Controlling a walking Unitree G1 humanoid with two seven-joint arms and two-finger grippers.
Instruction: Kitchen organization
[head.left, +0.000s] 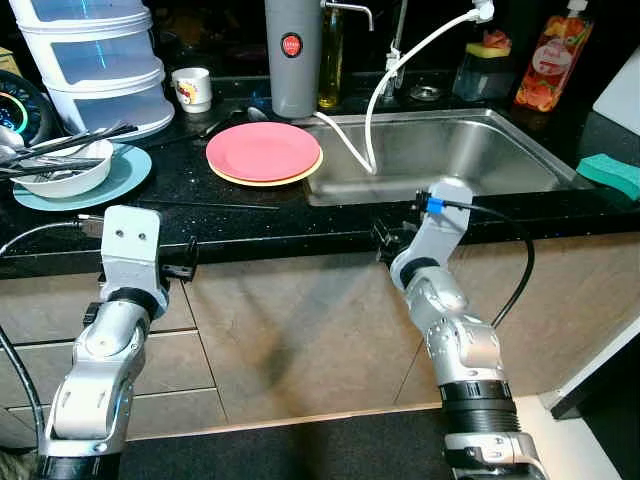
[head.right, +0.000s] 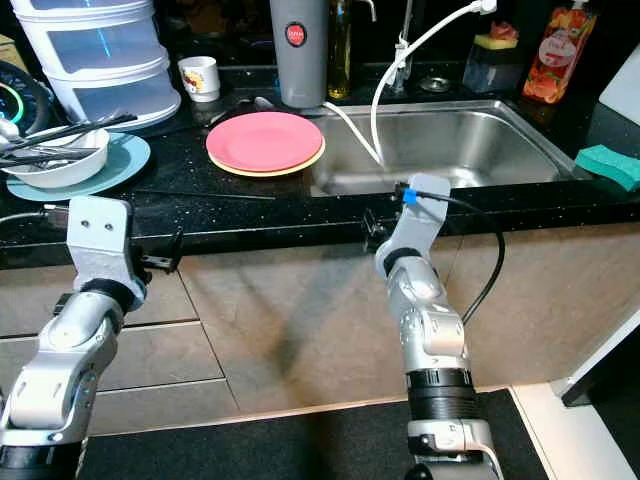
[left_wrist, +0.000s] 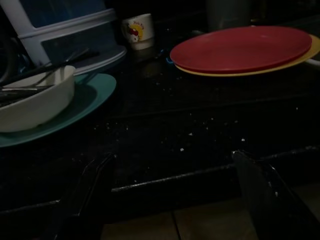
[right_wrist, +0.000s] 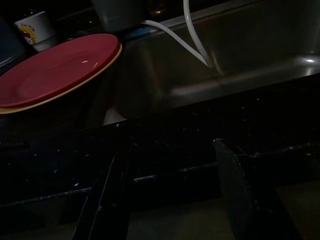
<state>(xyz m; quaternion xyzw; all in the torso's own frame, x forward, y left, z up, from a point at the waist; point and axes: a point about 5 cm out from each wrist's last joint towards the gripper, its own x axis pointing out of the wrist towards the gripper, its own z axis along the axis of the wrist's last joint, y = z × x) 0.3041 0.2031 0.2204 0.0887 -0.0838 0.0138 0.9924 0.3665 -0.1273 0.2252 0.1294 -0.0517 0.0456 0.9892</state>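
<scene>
- Up at the counter's front edge, the left gripper (left_wrist: 170, 195) hangs with its two black fingers (left_wrist: 85, 190) spread wide and nothing between them; the right gripper (right_wrist: 170, 195) is held the same way, fingers (right_wrist: 107, 195) well apart and empty.
- Ahead of the right gripper and a little toward the left one lies the red plate (head.left: 263, 150), round, flat and matte, stacked directly on a yellow plate (head.left: 262, 180) whose rim shows as a thin crescent underneath.
- Ahead of the left gripper and off to its outer side sits a teal plate (head.left: 125, 178) carrying a white bowl (head.left: 70, 178); dark cutlery (head.left: 60, 150) lies across the bowl, handles sticking out past its rim.
- Beyond that bowl stands a stack of white tiered containers (head.left: 95, 60), and just beside it a small white cup (head.left: 192, 88) with a red and yellow print.
- Straight ahead of the right gripper opens the steel sink (head.left: 450, 155), with a white hose (head.left: 375, 110) curving down into it.
- Behind the red plate stands a grey jug (head.left: 292, 55) with a red button.
- Farther past the right gripper, a green sponge (head.left: 610, 172) rests on the black counter (head.left: 250, 215), and a red bottle (head.left: 553, 55) stands behind the sink.
</scene>
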